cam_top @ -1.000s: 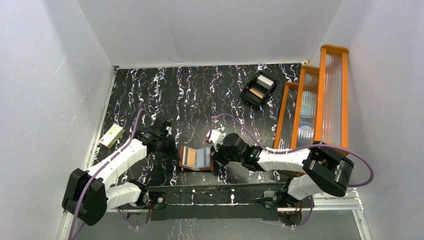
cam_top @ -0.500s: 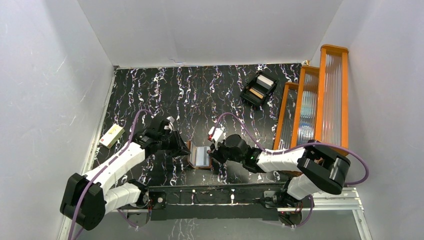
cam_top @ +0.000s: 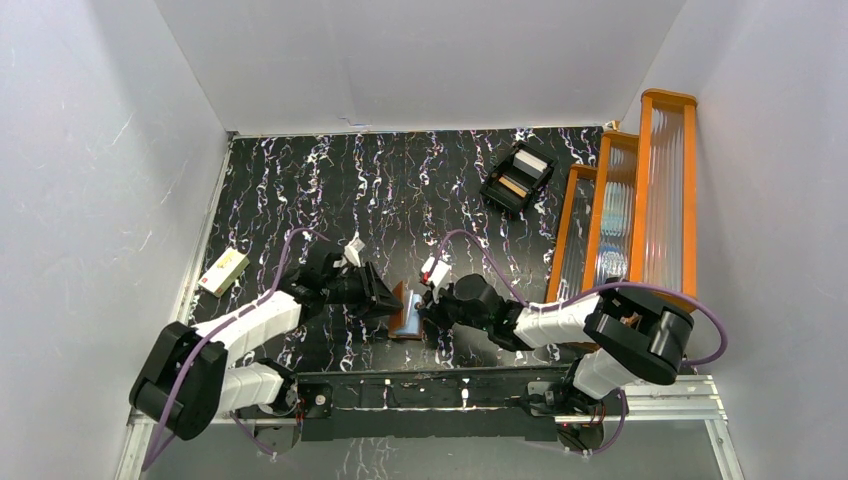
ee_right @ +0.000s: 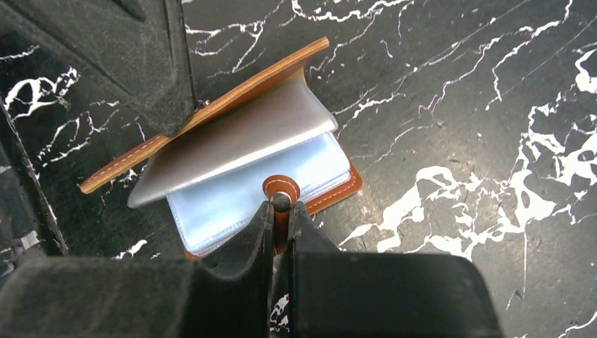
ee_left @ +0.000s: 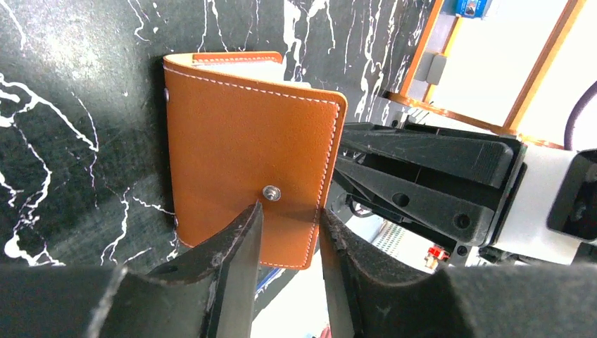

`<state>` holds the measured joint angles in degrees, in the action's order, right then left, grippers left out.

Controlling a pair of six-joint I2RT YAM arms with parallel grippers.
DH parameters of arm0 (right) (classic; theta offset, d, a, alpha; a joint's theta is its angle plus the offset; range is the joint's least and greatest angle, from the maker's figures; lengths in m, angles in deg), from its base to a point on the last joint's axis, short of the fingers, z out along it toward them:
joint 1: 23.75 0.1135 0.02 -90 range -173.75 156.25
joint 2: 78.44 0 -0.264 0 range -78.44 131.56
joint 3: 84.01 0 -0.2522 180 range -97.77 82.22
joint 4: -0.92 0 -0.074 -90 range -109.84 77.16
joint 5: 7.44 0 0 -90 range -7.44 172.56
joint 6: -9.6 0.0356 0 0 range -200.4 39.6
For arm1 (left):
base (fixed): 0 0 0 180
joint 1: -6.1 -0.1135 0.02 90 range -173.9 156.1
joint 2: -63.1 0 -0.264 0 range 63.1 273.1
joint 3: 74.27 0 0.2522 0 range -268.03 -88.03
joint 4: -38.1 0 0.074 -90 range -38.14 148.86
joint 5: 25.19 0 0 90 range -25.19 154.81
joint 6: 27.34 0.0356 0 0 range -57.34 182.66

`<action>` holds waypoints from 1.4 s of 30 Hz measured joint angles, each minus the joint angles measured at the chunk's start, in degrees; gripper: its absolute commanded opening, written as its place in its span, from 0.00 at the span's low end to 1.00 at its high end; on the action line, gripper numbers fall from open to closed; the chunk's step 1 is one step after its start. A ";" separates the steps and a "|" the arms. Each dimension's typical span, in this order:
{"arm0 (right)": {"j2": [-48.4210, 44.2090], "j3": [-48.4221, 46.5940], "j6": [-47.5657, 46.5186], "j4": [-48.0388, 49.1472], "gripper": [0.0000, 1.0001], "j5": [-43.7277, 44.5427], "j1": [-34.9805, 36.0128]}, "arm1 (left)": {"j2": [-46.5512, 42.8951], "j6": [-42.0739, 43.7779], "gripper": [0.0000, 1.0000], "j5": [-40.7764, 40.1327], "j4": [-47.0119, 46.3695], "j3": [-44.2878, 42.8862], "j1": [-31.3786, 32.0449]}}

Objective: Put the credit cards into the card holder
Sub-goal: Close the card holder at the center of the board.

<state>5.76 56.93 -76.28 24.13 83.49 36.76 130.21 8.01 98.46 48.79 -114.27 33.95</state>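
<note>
The card holder [cam_top: 408, 311], a reddish-brown wallet, lies half folded near the front middle of the table. In the left wrist view its outer cover [ee_left: 246, 134] stands up and faces me. My left gripper [ee_left: 290, 211] is open, its fingertips against the cover's outer face by the snap. It also shows in the top view [cam_top: 390, 298]. In the right wrist view pale shiny pockets [ee_right: 239, 176] show under the raised cover. My right gripper [ee_right: 281, 208] is shut on the wallet's snap tab [ee_right: 281, 189]. Credit cards, white and yellow-orange, sit in the black tray [cam_top: 518, 178].
A cream box with a green mark [cam_top: 224, 270] lies at the left table edge. Orange-framed ribbed racks [cam_top: 620, 210] stand along the right side. A metal rail [cam_top: 420, 385] runs along the near edge between the arm bases.
My left gripper has moved right and pushed the wallet's left cover up and over. The wallet went from lying flat open to half folded. My right gripper has stayed on the tab.
</note>
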 measured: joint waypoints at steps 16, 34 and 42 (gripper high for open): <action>0.48 4.57 2.25 6.60 0.00 1.09 0.00 | 10.47 3.63 0.41 -8.52 4.42 -4.70 4.87; 0.37 12.07 7.80 20.06 0.00 3.04 0.00 | 16.31 4.48 0.42 -15.96 12.85 -11.04 6.88; -0.20 12.87 8.20 22.25 0.00 3.87 0.00 | 16.96 4.07 0.42 -15.93 13.73 -11.78 6.88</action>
<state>5.56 69.80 -68.08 46.38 87.36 36.76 147.17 12.08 82.52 62.52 -126.05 40.84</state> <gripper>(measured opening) 0.132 0.413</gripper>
